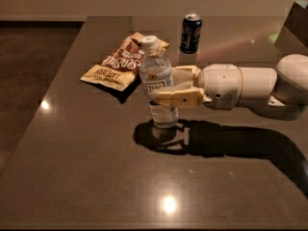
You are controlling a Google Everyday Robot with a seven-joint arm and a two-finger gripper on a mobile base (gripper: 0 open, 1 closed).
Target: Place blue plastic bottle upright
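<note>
Gripper [163, 86], reaching in from the right on a thick white arm [240, 86], was clenched around the blue plastic bottle [155, 73]. One cream finger [175, 98] crossed the front of the bottle below its middle, and the other ran behind it. The bottle stood close to upright near the middle of the dark table [96, 177], leaning very slightly, neck up. Its body was clear plastic, ribbed towards the bottom, and was topped by a white screw cap [149, 43]. A pale wraparound label [157, 86] with a small dark text panel sat just above the front finger. The base was at the tabletop or only just off it; which of the two could not be told. A dark shadow [161, 134] lay directly under and in front of it.

Behind and to the left of the bottle lay a crumpled brown and yellow snack bag [118, 64], flat on the table and partly hidden by the bottle's shoulder. Farther back stood a small dark blue drink can [190, 32], upright and well apart from the bottle.
</note>
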